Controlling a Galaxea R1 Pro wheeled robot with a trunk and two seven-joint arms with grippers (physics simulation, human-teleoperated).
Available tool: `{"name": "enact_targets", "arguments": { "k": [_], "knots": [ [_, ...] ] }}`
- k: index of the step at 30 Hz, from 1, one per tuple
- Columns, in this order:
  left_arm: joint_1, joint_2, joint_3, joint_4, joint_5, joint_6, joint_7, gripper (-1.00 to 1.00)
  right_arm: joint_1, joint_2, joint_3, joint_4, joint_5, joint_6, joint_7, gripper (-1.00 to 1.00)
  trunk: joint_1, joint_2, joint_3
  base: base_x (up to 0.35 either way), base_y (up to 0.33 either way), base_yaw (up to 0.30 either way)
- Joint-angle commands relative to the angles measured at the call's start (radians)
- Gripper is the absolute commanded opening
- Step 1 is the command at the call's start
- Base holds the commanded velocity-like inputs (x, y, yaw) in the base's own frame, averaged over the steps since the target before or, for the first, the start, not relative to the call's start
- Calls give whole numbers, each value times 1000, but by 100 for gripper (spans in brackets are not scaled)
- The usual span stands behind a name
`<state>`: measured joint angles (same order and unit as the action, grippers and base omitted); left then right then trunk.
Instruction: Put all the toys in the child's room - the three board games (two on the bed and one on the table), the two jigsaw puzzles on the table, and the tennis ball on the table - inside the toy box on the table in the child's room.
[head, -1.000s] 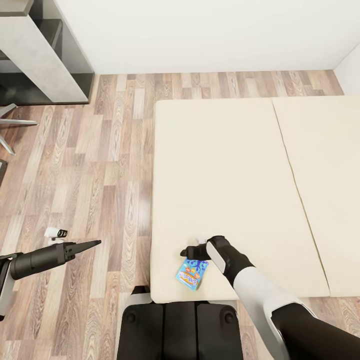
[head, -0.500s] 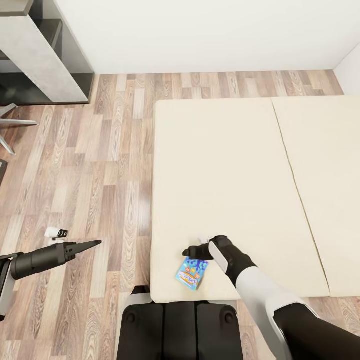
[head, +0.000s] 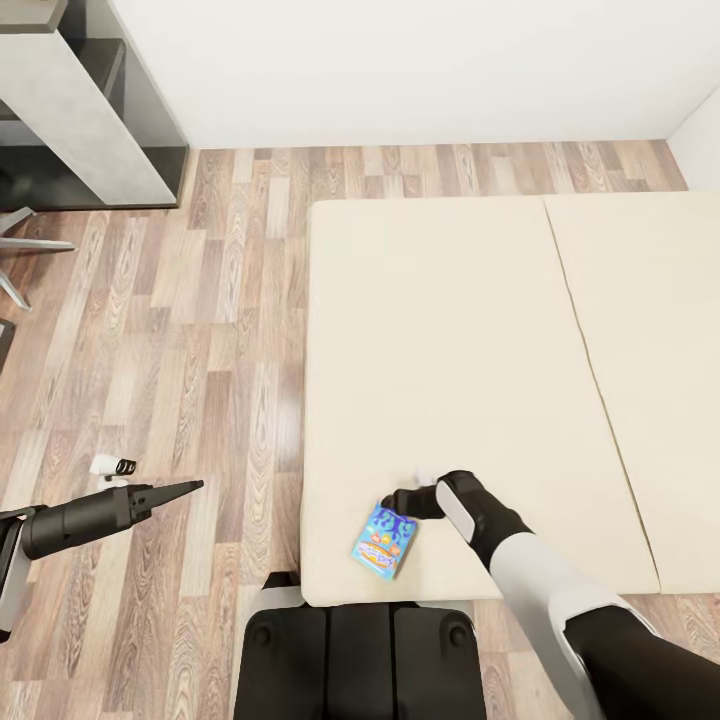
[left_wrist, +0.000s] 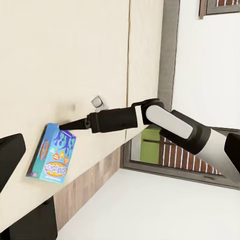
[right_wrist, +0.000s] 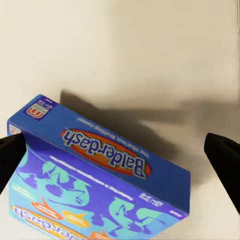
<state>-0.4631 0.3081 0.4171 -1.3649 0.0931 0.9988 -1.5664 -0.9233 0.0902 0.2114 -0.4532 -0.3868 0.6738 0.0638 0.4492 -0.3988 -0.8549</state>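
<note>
We are at the near edge of the bed (head: 450, 330), and the blue board game (head: 385, 541) lies flat on the cream mattress close to that edge. Our right pincer (head: 400, 500) hovers just at the box's far end, its fingers spread wide with the box between them in the right wrist view (right_wrist: 95, 170), gripping nothing. Our left pincer (head: 185, 488) hangs out over the wood-plank floor (head: 200, 330), well apart from the bed, fingers spread wide open, empty. The table (head: 80, 110) sits in the far left corner.
</note>
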Motion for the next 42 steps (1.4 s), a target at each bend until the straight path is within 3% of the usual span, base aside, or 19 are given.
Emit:
{"name": "enact_targets", "arguments": {
  "k": [1,42],
  "knots": [
    [0,0,0,0,-1,11,-4,100,0,-2,2,-1,44,1,1,100,1,-1,-1,0,0,0],
    [0,-4,-3,0,-1,9,-4,100,27,10,6,10,39,13,-4,100,1,-1,-1,0,0,0]
  ]
}}
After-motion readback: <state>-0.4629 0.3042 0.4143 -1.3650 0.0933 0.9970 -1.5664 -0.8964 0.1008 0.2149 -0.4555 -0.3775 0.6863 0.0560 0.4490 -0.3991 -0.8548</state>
